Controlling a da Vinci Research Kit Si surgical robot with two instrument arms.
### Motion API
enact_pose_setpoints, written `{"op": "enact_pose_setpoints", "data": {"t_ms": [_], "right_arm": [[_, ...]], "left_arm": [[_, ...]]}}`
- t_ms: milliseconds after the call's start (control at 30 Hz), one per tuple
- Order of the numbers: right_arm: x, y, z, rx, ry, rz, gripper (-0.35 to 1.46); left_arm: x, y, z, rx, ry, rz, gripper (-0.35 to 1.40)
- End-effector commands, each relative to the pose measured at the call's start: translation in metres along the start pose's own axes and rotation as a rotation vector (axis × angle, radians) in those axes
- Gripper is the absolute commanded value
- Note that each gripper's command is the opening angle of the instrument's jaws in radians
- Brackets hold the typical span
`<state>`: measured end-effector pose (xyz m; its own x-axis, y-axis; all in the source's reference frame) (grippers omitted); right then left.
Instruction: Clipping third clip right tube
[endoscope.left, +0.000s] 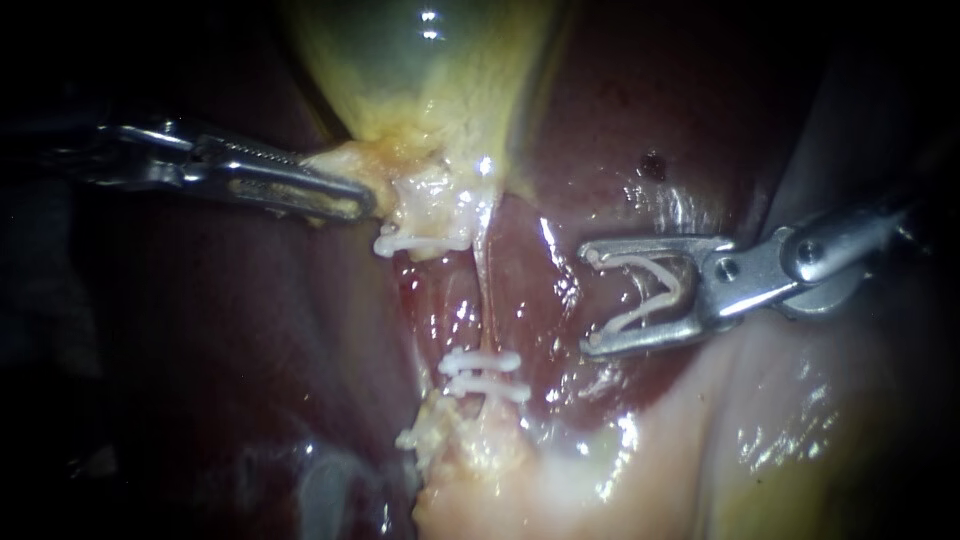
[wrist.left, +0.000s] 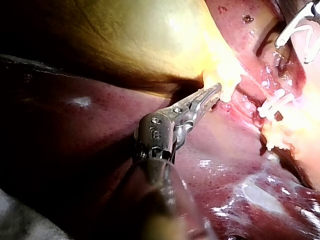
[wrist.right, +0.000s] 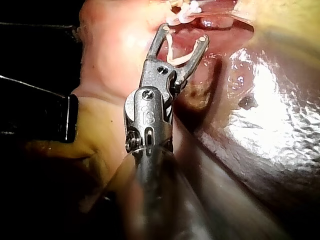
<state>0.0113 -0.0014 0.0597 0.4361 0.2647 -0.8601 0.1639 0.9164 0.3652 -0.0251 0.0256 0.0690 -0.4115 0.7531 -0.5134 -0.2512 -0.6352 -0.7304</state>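
Between the right instrument's (endoscope.left: 592, 300) wide-spread jaws sits a white clip (endoscope.left: 680, 285), a leg seated against each jaw, near the tube (endoscope.left: 484, 300) but not yet around it. That's a thin, soft, slick-looking strand, likely to tear if dragged. Best taken on the bare stretch between the upper clip (endoscope.left: 420, 242) and the lower pair (endoscope.left: 482, 375). The left instrument (endoscope.left: 362, 205) grips the gallbladder (endoscope.left: 450, 80) at its neck.

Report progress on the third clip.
Done: two lower clips sit on the tube, an upper clip above. In hand: right instrument carries an open clip, clear of the tube; left instrument grips yellow tissue. Left: straddle the tube, close.
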Motion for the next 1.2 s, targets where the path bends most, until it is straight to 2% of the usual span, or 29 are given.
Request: {"op": "enact_pose_setpoints", "data": {"t_ms": [33,133,267,467,533,700,900,1200], "right_arm": [[0.0,0.0,0.0,0.0,0.0,0.0,0.5],[0.0,0.0,0.0,0.0,0.0,0.0,0.5],[0.0,0.0,-0.0001,0.0,0.0,0.0,0.5],[0.0,0.0,-0.0001,0.0,0.0,0.0,0.5],[0.0,0.0,0.0,0.0,0.0,0.0,0.5],[-0.0001,0.0001,0.0,0.0,0.0,0.0,0.5],[-0.0001,0.0001,0.0,0.0,0.0,0.0,0.5],[0.0,0.0001,0.0,-0.001,0.0,0.0,0.5]], "left_arm": [[0.0,0.0,0.0,0.0,0.0,0.0,-0.35],[0.0,0.0002,-0.0005,-0.003,-0.001,0.001,-0.35],[0.0003,0.0007,-0.0026,-0.019,-0.005,-0.002,-0.35],[0.0023,0.0021,-0.0081,0.008,0.013,-0.015,-0.35],[0.0029,0.0025,-0.0095,0.013,0.022,-0.026,-0.35],[0.0046,0.0042,-0.0125,0.02,0.046,-0.006,-0.35],[0.0061,0.0061,-0.0138,0.017,0.065,0.004,-0.35],[0.0062,0.0066,-0.0141,0.017,0.068,0.009,-0.35]]}}
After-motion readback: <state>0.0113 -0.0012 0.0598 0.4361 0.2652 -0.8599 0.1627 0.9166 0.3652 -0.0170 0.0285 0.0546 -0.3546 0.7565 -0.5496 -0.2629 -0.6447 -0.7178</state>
